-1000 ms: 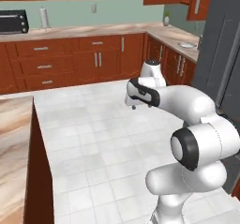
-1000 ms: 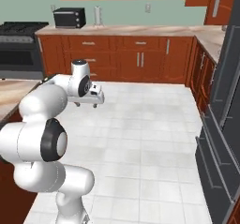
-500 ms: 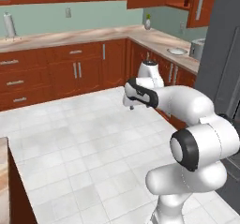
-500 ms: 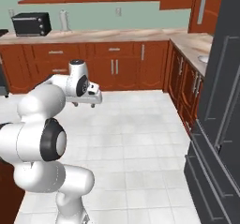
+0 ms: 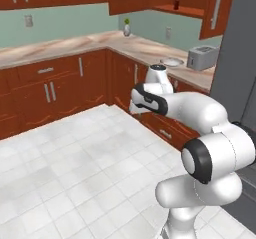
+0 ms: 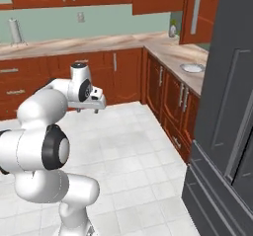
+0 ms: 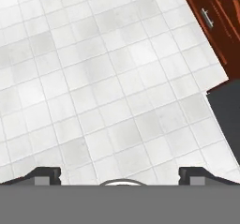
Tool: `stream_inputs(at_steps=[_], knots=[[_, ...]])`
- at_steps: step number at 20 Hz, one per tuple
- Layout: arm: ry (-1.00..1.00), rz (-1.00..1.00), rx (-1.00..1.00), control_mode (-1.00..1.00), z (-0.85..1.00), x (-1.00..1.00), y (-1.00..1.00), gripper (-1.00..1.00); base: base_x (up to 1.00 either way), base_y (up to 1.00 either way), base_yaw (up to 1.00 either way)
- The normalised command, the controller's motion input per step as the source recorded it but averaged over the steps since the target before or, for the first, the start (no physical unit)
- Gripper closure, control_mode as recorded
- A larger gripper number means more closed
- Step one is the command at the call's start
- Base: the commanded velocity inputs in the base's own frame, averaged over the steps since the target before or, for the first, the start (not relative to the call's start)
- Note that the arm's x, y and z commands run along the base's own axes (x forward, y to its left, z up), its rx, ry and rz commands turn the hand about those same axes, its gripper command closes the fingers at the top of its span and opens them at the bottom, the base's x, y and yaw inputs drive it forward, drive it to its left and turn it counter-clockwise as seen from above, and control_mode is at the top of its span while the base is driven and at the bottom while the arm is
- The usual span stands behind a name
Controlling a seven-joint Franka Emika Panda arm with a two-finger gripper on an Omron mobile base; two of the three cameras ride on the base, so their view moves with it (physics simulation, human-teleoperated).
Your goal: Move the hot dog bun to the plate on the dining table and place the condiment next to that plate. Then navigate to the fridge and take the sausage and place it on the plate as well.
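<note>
My gripper [image 5: 137, 108] hangs over the white tile floor, held out in front of the base, and its jaws stand wide apart with nothing between them. From the right base view the gripper [image 6: 97, 105] points downward at chest height. In the hand view the two fingertips [image 7: 47, 175] rise at the bottom over bare floor tiles, gripper [image 7: 119, 175] open. The tall grey fridge [image 6: 228, 106] stands close on the right, also seen at the edge as the fridge [image 5: 239, 68] and as a dark fridge corner [image 7: 228, 110]. The hot dog bun, dining table and sausage are out of view.
Red-brown cabinets [image 5: 60, 83] under a beige L-shaped counter [image 5: 150, 48] line the far wall and right side. On the counter are a toaster [image 5: 202, 58], a pale plate [image 5: 172, 61] and a paper towel roll [image 6: 15, 31]. Open floor [image 6: 133, 156] lies ahead.
The whole picture has slid left as the base turned right: the island has left the views and the fridge now looms on the right. The arm keeps its pose, gripper still open.
</note>
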Motion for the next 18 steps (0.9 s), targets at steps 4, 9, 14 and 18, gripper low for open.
stream_inputs(at_steps=[4,9,14,18], knots=[[0.00,0.00,0.00,1.00,0.00,0.00,0.00,-1.00,1.00,0.25,-0.46],[0.00,0.00,0.00,1.00,0.00,0.00,0.00,-1.00,0.92,0.37,-0.51],[0.00,0.00,0.00,1.00,0.00,0.00,0.00,-1.00,0.78,0.45,-0.54],[0.00,0.00,0.00,1.00,0.00,0.00,0.00,-1.00,0.76,0.49,-0.56]])
